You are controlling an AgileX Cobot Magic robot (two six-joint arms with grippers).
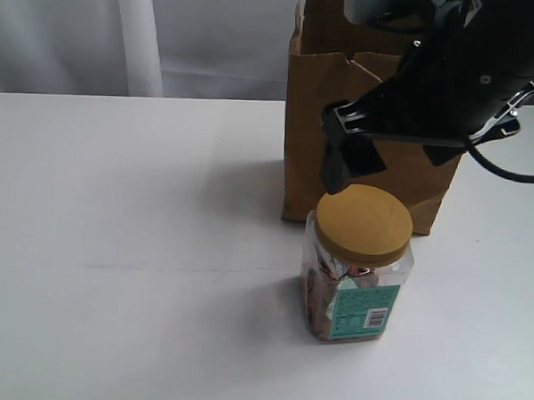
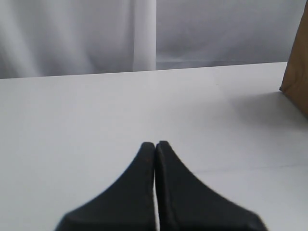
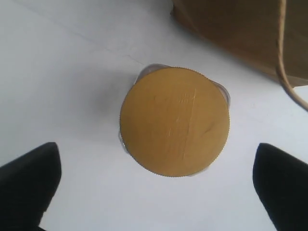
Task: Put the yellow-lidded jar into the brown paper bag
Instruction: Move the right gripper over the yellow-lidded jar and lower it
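The yellow-lidded jar (image 1: 357, 276) stands upright on the white table, just in front of the brown paper bag (image 1: 309, 122). It is a clear jar with a teal barcode label. My right gripper (image 1: 351, 169) hovers open above the jar and touches nothing. In the right wrist view the round yellow lid (image 3: 174, 121) lies between the two wide-apart black fingers (image 3: 29, 185), with the bag (image 3: 231, 24) beyond it. My left gripper (image 2: 155, 144) is shut and empty above bare table. It does not show in the exterior view.
The bag stands upright at the back of the table (image 1: 121, 246), its top partly hidden by my right arm. A thin paper handle loop (image 3: 281, 57) hangs down the bag's side. A pale curtain (image 1: 141, 32) forms the backdrop. One bag corner (image 2: 296, 82) shows in the left wrist view.
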